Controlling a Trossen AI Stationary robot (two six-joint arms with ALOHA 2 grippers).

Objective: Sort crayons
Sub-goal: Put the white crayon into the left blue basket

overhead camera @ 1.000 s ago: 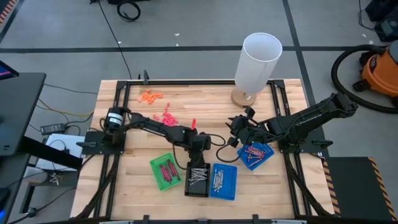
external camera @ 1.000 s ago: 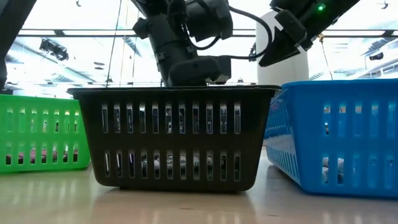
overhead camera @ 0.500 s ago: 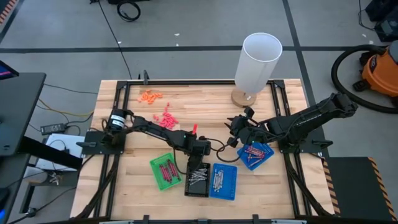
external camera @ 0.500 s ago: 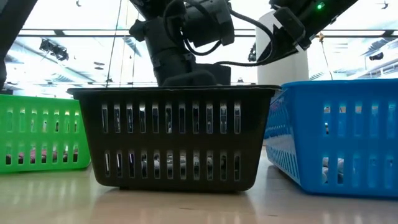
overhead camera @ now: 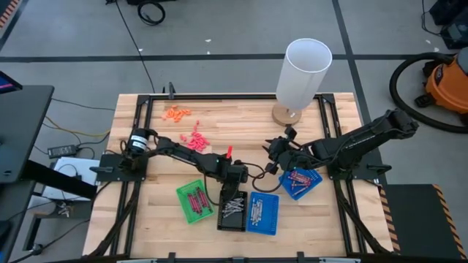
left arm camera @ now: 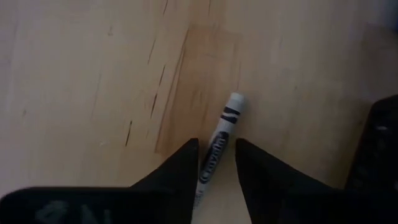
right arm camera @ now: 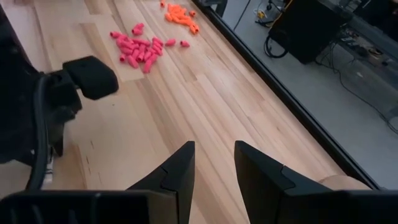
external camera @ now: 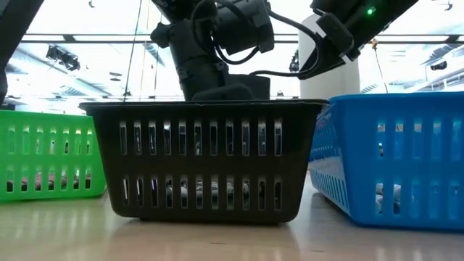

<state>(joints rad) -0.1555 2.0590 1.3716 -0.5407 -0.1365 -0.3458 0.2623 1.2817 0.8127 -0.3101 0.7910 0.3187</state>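
Silvery grey paper wraps the crayon (left arm camera: pixel 219 140) that I see through my left wrist camera, lying flat on the pale wooden surface (overhead camera: pixel 241 124) between the two dark fingers (left arm camera: pixel 180 171) of my left gripper (left arm camera: pixel 216 155); the jaws stand a little apart with the stick in the gap, and I cannot tell whether they are pressing on it. From above, that left gripper (overhead camera: pixel 232 175) sits low near the middle of the surface, just behind the black tray (overhead camera: pixel 232 210), which holds grey crayons (overhead camera: pixel 232 207). The green tray (overhead camera: pixel 194 200) to its left holds dark red crayons (overhead camera: pixel 196 199), the blue tray (overhead camera: pixel 262 212) to its right holds more grey ones, and a second blue tray (overhead camera: pixel 300 181) further right carries mostly red ones. My right gripper (overhead camera: pixel 276 155) hangs above the surface beside that second blue tray, well apart from the left one; its jaws are parted and I see nothing between them in the right wrist camera (right arm camera: pixel 214 165). Coral-pink bits (overhead camera: pixel 195 139) and orange bits (overhead camera: pixel 176 112) lie scattered toward the far left part of the surface, and a tall white cylinder (overhead camera: pixel 303 71) stands on a round base at the far edge
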